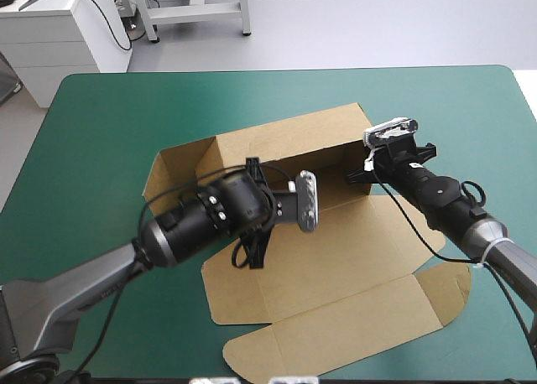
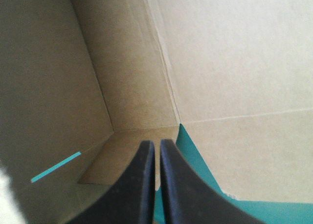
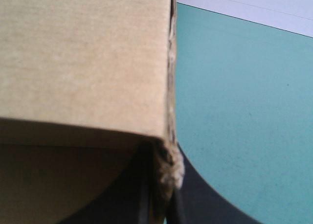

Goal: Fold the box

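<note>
Right gripper (image 3: 166, 185) clamped on the end wall of the box (image 1: 336, 267), probably keeping it upright; left gripper (image 2: 156, 149) closed, empty, nosing the inside corner.

From the high view we look forward and down from above and behind the robot, far enough off to take in most of the teal-green table (image 1: 101, 132), with the box (image 1: 336, 267) at its middle. Our left wrist camera sits very near and looks along the left gripper (image 2: 156, 143) into an inner corner of that box. The right wrist camera looks along the right gripper (image 3: 164, 155) at a raised wall's end edge with the table beyond, so all three views share box and table.
</note>
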